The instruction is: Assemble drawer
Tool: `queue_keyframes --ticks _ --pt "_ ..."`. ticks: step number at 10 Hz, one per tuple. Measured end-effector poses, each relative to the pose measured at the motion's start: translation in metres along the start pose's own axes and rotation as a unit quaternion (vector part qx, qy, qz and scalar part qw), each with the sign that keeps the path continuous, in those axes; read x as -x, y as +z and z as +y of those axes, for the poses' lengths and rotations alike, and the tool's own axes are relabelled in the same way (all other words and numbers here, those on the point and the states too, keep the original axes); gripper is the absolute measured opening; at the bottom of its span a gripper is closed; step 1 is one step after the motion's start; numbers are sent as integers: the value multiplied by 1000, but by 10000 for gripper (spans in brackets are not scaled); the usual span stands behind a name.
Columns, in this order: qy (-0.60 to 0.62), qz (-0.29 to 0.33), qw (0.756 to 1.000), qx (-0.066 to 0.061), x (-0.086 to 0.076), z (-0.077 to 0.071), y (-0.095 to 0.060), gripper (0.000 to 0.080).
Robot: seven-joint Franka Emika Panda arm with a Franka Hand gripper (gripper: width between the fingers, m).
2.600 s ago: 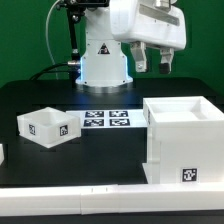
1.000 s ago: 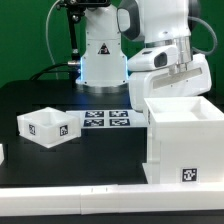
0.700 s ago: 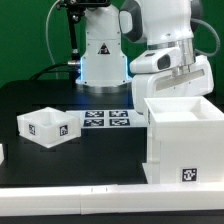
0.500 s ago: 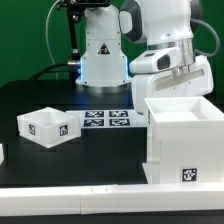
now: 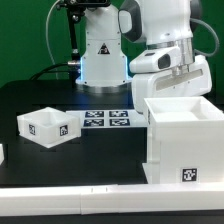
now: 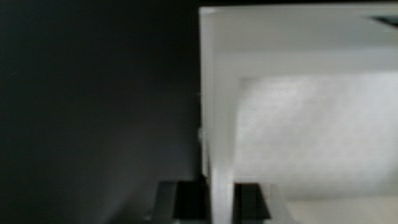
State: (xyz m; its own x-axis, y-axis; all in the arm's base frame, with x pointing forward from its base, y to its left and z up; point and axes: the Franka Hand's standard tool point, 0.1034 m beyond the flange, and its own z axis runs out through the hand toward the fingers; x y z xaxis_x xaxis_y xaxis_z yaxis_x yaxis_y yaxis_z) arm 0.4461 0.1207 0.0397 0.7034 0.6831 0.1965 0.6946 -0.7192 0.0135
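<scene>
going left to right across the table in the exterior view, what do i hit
small tray -> marker board -> open-topped housing

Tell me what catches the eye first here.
The large white cube-shaped plastic housing fills the exterior view's right, with the robot's hand down behind its far wall. A small white square plastic tray sits apart on the exterior view's left.
</scene>
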Motion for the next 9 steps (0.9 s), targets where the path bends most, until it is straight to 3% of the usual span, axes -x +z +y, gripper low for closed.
queue_keyframes --ticks 3,5,6,7,9 --pt "-131 -20 991 12 25 40 -24 36" --pt "-231 -38 972 5 44 70 -31 36" --pt "-257 -40 966 3 51 77 -31 36" --pt "-263 -40 964 3 49 74 -31 36" --pt "-342 -45 939 -1 52 78 -31 36"
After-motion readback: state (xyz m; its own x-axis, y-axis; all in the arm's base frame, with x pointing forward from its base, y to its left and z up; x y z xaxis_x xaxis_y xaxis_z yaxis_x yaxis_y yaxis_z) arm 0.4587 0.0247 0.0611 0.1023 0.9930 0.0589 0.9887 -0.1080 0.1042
